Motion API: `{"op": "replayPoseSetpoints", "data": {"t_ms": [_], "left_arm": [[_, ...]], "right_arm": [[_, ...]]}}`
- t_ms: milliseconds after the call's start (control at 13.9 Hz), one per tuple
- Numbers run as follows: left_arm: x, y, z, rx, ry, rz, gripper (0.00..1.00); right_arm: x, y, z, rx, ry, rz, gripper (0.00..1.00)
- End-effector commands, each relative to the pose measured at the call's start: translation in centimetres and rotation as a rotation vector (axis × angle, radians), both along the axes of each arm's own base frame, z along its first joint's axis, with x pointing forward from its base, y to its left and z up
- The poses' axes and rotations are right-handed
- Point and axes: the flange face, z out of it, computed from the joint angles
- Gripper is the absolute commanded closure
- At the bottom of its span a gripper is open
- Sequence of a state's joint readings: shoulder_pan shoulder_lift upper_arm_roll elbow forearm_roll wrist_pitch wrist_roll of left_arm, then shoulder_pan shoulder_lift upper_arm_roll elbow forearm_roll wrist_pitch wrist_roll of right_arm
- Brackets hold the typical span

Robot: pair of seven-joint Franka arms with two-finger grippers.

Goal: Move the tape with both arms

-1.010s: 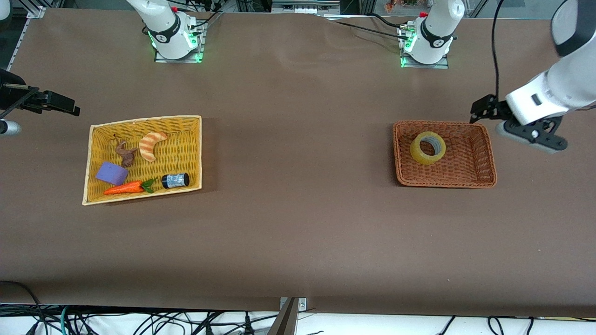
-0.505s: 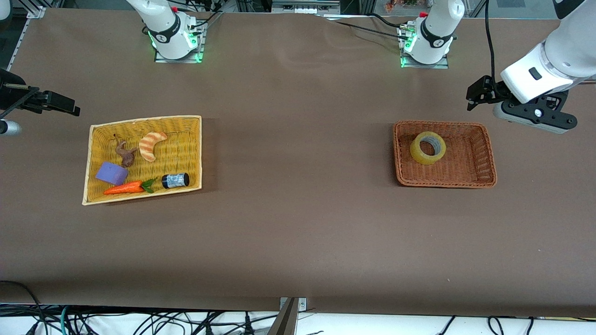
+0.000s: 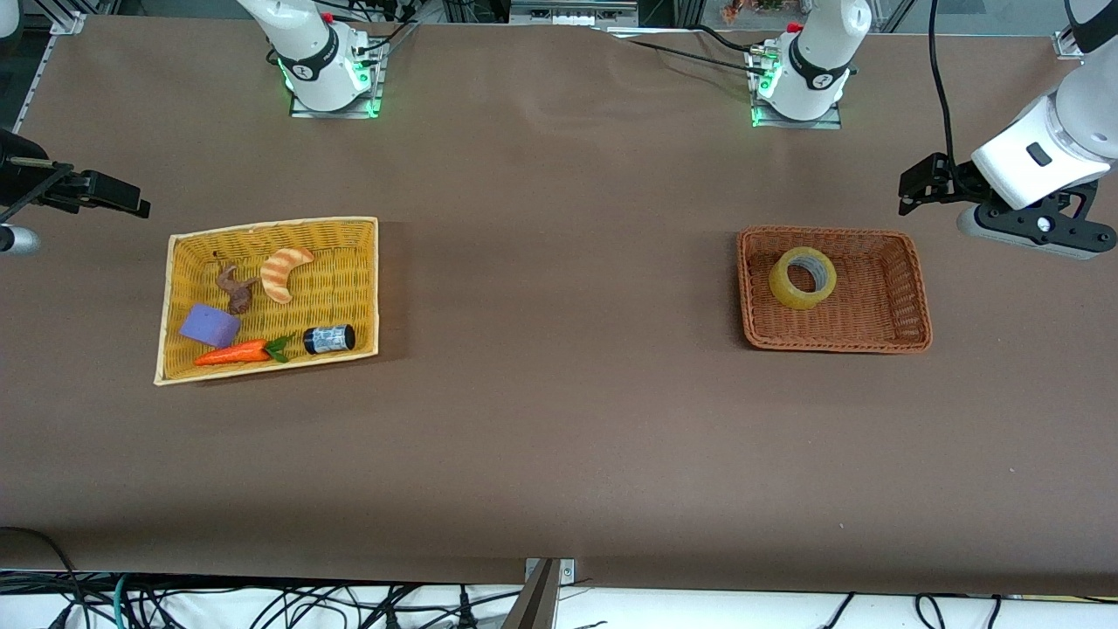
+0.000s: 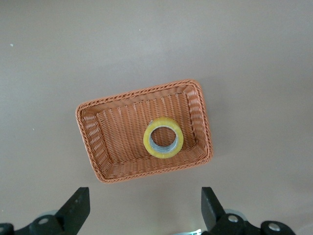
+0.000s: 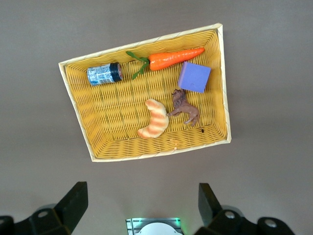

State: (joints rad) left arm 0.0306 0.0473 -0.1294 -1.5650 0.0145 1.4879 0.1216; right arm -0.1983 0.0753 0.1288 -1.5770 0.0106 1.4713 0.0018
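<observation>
You've got the tape (image 3: 803, 277) lying flat in the brown basket (image 3: 908, 301) at the left arm's end of the worktop. Left tool (image 4: 145, 213) hangs released, jaws wide, over bare worktop at about 2 o'clock from that basket. Right tool (image 5: 139, 211) waits, also spread, above the worktop by the yellow basket (image 5: 78, 105) of toys.

A yellow basket (image 3: 362, 288) holds a croissant toy (image 3: 284, 272), carrot (image 3: 231, 353) and purple block (image 3: 210, 326).
</observation>
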Motion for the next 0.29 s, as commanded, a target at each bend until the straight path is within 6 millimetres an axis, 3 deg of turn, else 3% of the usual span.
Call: {"op": "replayPoseSetpoints", "data": {"t_ms": [0,216], "left_arm": [[0.18,1.01,0.3,0.014,0.015,0.027,0.0],[0.18,1.21,0.35,0.002,0.016,0.034,0.0]], "right_arm": [[0.22,-0.14,0.41,0.02,-0.003,-0.001,0.0],[0.22,-0.14,0.41,0.02,-0.003,-0.001,0.0]]}}
